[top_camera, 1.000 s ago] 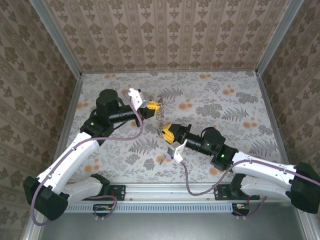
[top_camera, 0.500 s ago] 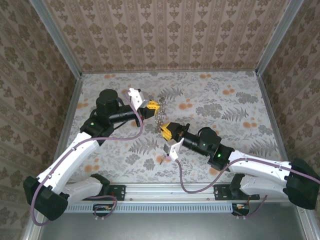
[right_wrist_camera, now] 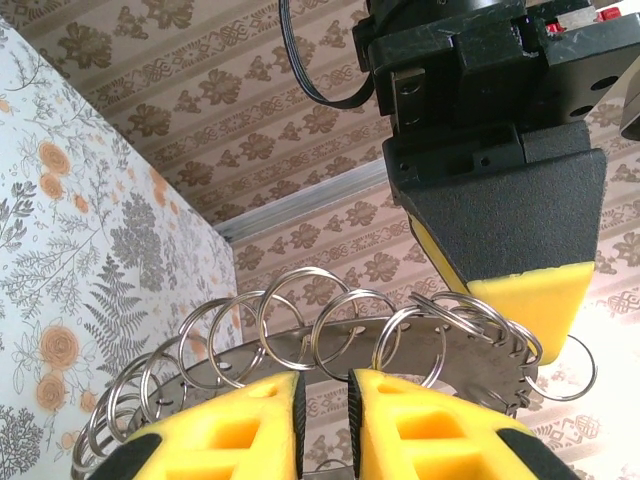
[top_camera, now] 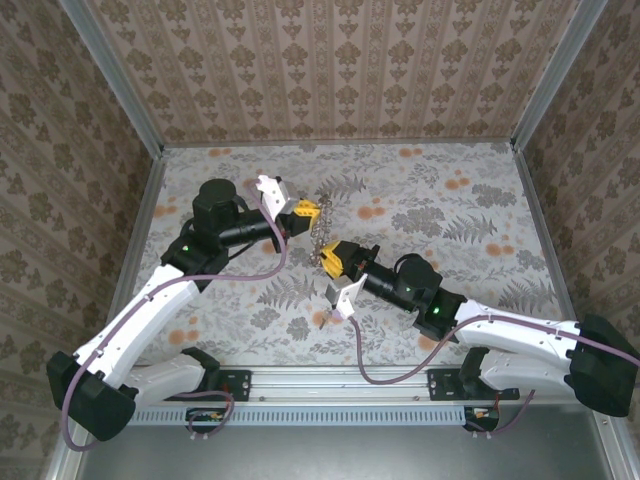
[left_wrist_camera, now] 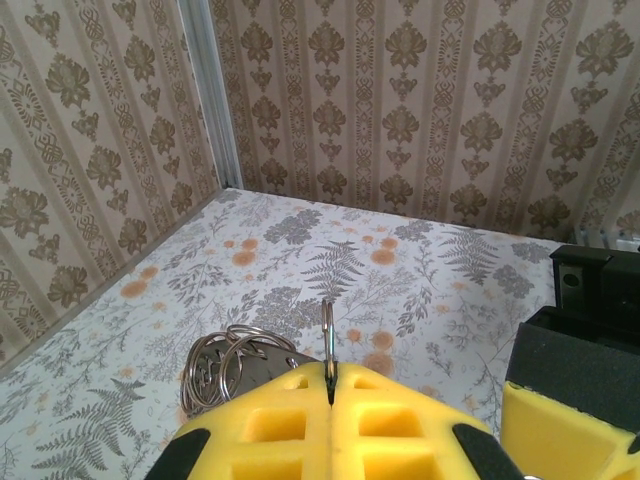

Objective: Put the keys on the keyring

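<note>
The keyring (top_camera: pixel 320 232) is a grey metal band strung with several split rings, held up above the table between the two arms. My left gripper (top_camera: pixel 312 210) is shut on one split ring (left_wrist_camera: pixel 328 335), which stands edge-on out of the closed yellow pads (left_wrist_camera: pixel 290 420). The rest of the keyring (left_wrist_camera: pixel 215 365) hangs to the left of those pads. My right gripper (top_camera: pixel 330 258) sits at the lower end of the keyring (right_wrist_camera: pixel 400 355), its jaws a narrow gap apart just under the band and loops. A key lies on the table below my right gripper.
The floral table (top_camera: pixel 450 220) is boxed in by patterned walls (top_camera: pixel 330 70) and metal corner posts (top_camera: pixel 115 75). The left gripper's black and yellow finger (right_wrist_camera: pixel 500 180) hangs close above my right gripper (right_wrist_camera: pixel 323 378).
My right gripper has crept up and left, closer to the lower end of the keyring. The left arm and the keyring have held still.
</note>
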Controlling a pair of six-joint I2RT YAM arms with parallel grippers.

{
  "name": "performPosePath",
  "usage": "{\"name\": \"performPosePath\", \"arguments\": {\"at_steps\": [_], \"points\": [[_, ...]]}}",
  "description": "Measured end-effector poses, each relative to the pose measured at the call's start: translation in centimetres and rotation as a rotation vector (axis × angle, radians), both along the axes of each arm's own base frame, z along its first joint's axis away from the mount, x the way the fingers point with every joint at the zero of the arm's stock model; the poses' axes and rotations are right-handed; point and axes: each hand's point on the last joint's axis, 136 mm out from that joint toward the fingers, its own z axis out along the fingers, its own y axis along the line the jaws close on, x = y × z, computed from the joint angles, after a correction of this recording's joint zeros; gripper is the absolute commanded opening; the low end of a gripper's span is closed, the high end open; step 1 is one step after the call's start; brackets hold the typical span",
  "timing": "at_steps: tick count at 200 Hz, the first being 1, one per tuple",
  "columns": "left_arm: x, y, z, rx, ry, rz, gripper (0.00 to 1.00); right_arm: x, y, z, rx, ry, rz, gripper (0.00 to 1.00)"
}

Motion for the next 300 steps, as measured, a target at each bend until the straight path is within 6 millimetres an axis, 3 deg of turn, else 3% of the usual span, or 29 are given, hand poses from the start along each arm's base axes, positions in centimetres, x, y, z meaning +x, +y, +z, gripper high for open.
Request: {"name": "performPosePath", "arguments": {"at_steps": [97, 300], "points": [[1.1, 0.3, -0.7, -0.011, 0.029, 0.066, 0.00, 0.4, 0.5, -0.3, 0.006, -0.002, -0.008, 0.22], [1.6, 0.2, -0.4, -0.034, 0.020, 0.094, 0.00, 1.2, 0.1, 0.8, 0.052, -0.024, -0.071, 0.18]]}}
